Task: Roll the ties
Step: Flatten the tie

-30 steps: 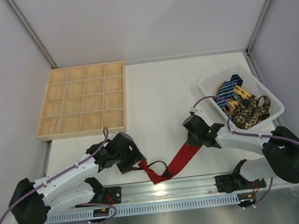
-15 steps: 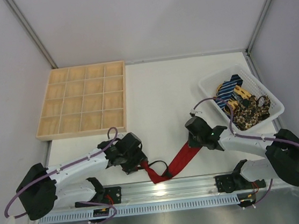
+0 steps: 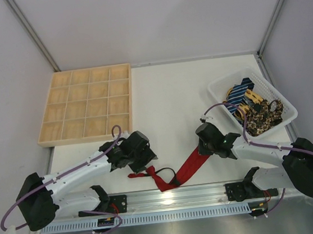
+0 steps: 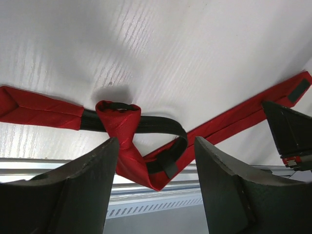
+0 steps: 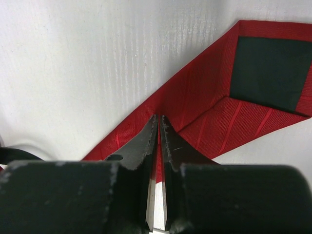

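Observation:
The red tie [image 3: 190,167] lies on the white table near the front edge, twisted and looped in its narrow half [image 4: 117,119], with its black lining showing. My left gripper [image 3: 144,164] is open and empty just above that loop [image 4: 156,142]. My right gripper [image 3: 204,145] is shut, its tips [image 5: 160,117] resting on the tie's wide end [image 5: 204,97], which lies flat. The navy striped tie [image 3: 238,92], the mustard tie [image 3: 250,96] and the speckled tie [image 3: 261,117] lie in the white basket [image 3: 220,84].
A wooden tray of square compartments [image 3: 84,105] sits at the back left. The metal rail [image 3: 171,197] runs along the table's front edge, just below the tie's loop. Grey walls close in both sides.
My left gripper has let go of the tie's narrow end and drawn back slightly; that end now lies loose on the table. My right gripper has stayed on the wide end.

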{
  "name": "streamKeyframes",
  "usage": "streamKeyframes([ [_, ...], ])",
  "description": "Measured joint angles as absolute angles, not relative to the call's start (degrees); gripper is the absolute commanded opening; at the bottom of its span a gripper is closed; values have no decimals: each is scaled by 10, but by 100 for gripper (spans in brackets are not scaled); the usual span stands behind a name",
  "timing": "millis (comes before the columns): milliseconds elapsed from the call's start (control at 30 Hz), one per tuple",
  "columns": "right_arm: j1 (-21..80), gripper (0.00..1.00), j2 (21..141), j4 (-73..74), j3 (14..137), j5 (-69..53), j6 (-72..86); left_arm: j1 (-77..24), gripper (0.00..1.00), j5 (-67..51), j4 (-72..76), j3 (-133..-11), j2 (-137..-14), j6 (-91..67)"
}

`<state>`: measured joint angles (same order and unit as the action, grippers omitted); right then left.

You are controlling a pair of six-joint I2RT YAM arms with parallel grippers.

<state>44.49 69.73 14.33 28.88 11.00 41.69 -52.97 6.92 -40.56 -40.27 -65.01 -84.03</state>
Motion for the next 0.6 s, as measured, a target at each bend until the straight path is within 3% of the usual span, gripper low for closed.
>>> streamKeyframes([
  [600, 437, 9, 676, 150, 284, 110, 415, -531, 65, 73, -402, -408, -740, -835],
])
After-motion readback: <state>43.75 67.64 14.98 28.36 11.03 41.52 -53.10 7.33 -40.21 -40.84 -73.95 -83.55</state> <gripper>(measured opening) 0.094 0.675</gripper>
